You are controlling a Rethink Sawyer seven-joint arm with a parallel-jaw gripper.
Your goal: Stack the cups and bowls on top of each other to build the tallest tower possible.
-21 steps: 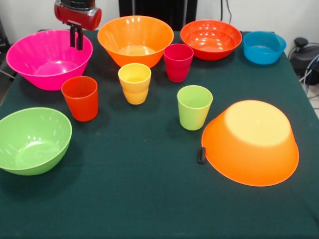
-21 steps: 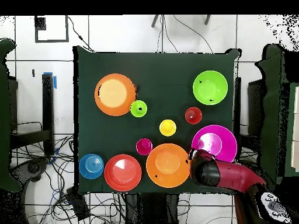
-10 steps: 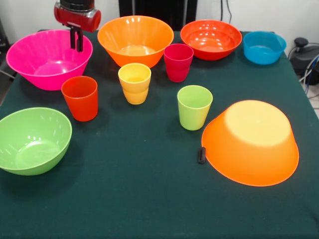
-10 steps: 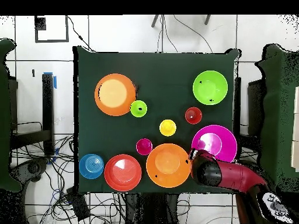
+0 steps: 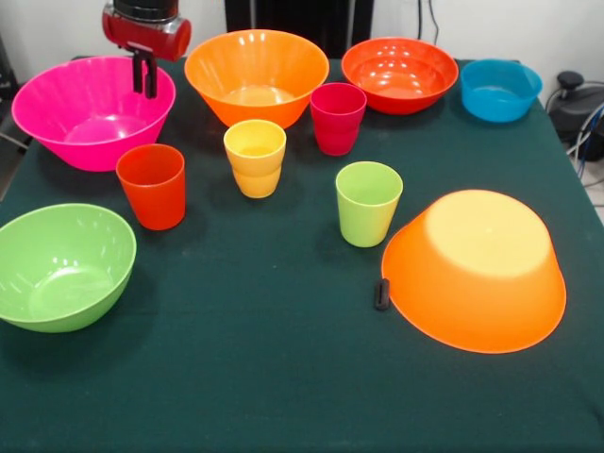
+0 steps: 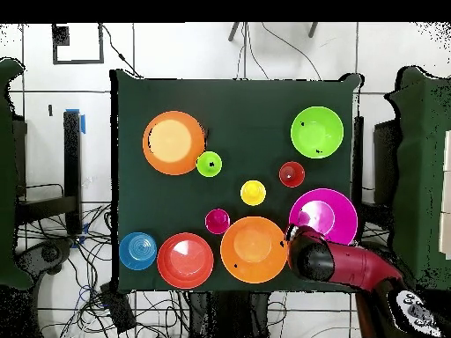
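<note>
My gripper hangs shut and empty over the far rim of the large pink bowl; from overhead it lies between that bowl and the upright orange bowl. A red-orange bowl and a small blue bowl stand along the back. The lime green bowl sits near left. A second orange bowl lies upside down at the near right. Four cups stand upright and apart mid-table: orange-red, yellow, crimson and lime green.
A small black object lies against the upturned orange bowl's left rim. The dark green cloth covers the table to its edges. Cables and black equipment sit beyond the right edge.
The gripper has shifted only very slightly over the pink bowl's rim. No cup or bowl has moved.
</note>
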